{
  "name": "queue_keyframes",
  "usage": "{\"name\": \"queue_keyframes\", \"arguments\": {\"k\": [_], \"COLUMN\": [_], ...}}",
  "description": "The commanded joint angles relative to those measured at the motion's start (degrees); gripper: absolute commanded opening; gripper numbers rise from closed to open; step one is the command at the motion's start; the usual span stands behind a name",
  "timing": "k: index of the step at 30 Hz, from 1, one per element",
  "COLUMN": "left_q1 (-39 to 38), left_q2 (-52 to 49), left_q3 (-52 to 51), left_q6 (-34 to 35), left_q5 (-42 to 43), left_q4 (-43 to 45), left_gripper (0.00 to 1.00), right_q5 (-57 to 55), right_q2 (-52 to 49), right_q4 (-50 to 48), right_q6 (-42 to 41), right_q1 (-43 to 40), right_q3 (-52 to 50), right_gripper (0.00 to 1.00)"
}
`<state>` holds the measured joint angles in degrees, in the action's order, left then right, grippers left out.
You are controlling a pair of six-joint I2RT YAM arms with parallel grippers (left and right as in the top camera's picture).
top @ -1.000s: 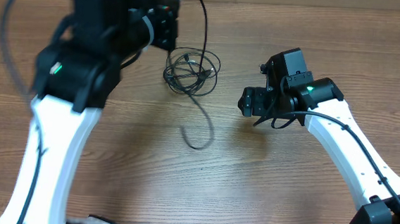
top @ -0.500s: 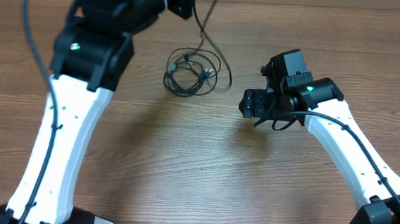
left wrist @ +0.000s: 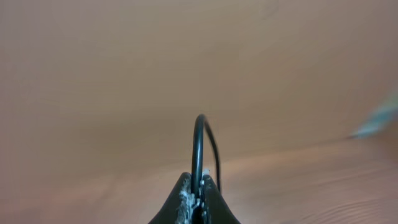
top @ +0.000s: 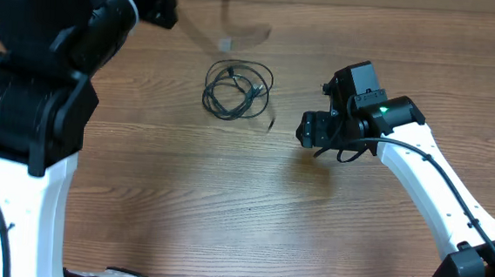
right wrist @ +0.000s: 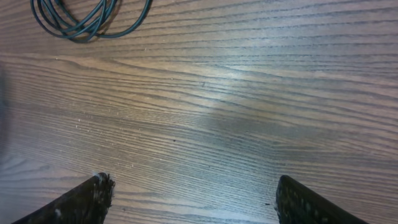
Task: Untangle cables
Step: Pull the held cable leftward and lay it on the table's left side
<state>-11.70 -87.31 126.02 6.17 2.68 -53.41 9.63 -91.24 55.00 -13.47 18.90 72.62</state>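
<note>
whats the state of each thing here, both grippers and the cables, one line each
left gripper: shut, pinching one thin black cable, raised well above the wooden table
thin black cable: held, arching up from the closed jaws; the rest of it too blurred to follow
coil of thin black cables: lying in loose loops on the table, untouched
right gripper: open, empty, over bare wood beside the coil

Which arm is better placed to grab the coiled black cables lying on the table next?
Right. The right end effector is open, empty and low beside the coil of thin black cables. The left end effector is shut on a thin black cable strand, high above the wooden table.
</note>
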Motion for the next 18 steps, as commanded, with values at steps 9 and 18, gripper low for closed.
{"name": "queue_keyframes", "arguments": {"k": [9, 18], "left_q1": [11.3, 29.6], "left_q2": [-10.9, -12.6], "left_q3": [-1.0, -1.0], "left_q6": [6.7, 10.2], "left_q5": [-28.5, -26.9], "left_q4": [-17.0, -14.9], "left_gripper": [0.04, 0.04], "right_q5": [-0.6, -0.6], "right_q2": [0.1, 0.1], "right_q4": [0.2, 0.9], "right_q6": [0.1, 0.0], "right_q1": [0.1, 0.1], "right_q3": [0.1, 0.1], "right_gripper": [0.82, 0.82]}}
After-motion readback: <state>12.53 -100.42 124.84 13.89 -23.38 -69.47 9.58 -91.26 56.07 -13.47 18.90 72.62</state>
